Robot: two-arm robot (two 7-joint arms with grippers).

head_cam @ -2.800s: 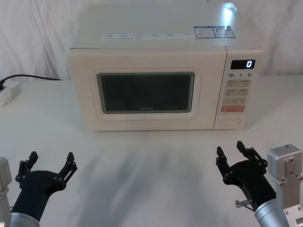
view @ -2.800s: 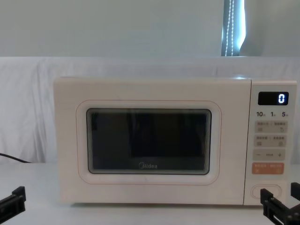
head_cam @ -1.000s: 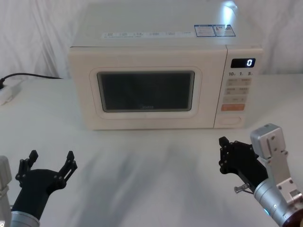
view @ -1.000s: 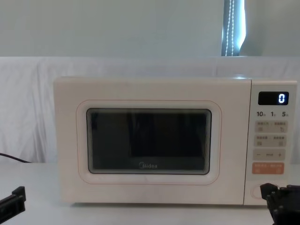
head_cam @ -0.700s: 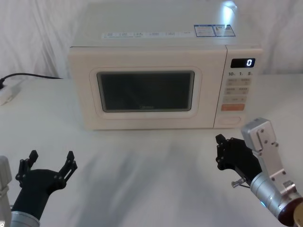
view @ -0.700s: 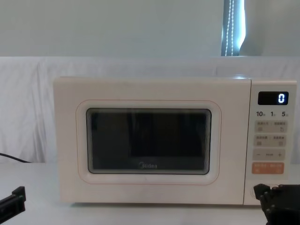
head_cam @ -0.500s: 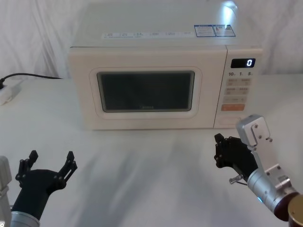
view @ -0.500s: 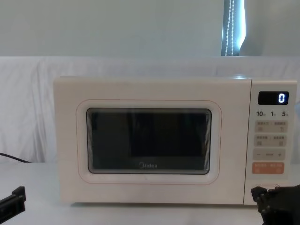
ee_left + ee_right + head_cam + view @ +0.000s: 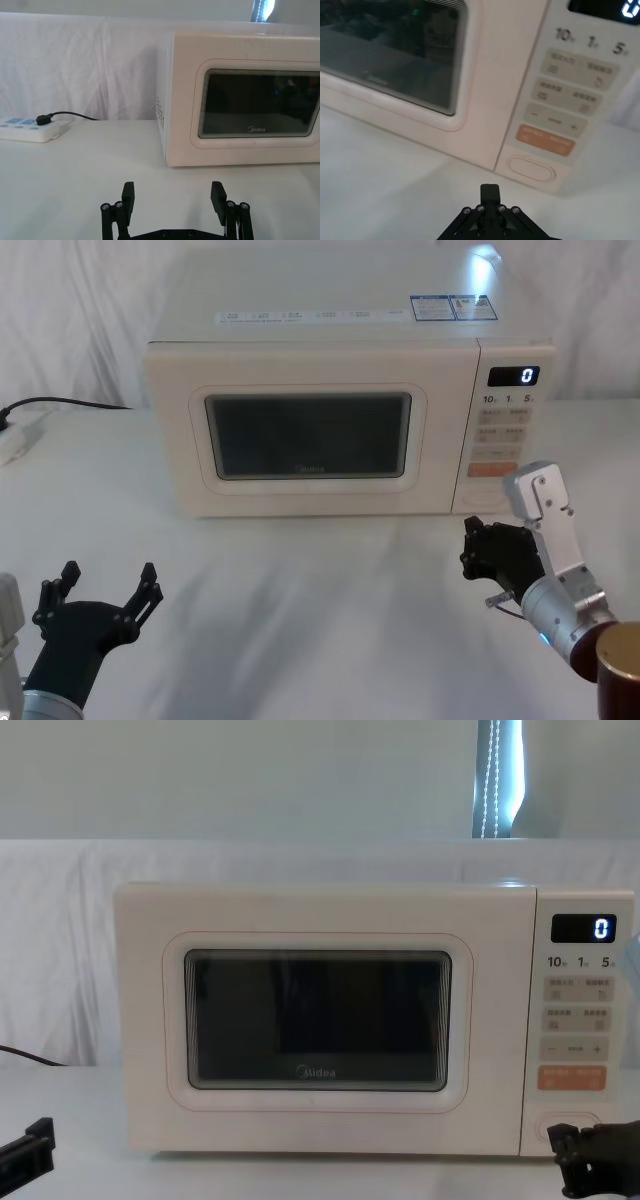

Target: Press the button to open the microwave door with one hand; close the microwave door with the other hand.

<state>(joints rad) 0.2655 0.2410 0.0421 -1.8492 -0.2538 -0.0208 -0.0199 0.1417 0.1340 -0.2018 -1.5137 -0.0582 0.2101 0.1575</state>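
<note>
One clenched right claw (image 9: pixel 470 550) now nearer the button (image 9: pixel 530 168); left claw (image 9: pixel 105 585) splayed, unmoved.

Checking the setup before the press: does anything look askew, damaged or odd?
Nothing stands out. The cream-white boxy microwave sits square with its windowed door shut. The right claw, shut, points at the pill-shaped cream button; the left claw waits open.

microwave (image 9: pixel 310 390) mid-table, power strip (image 9: pixel 18 438) far left, right pincer (image 9: pixel 476 548) before button (image 9: pixel 530 168)
</note>
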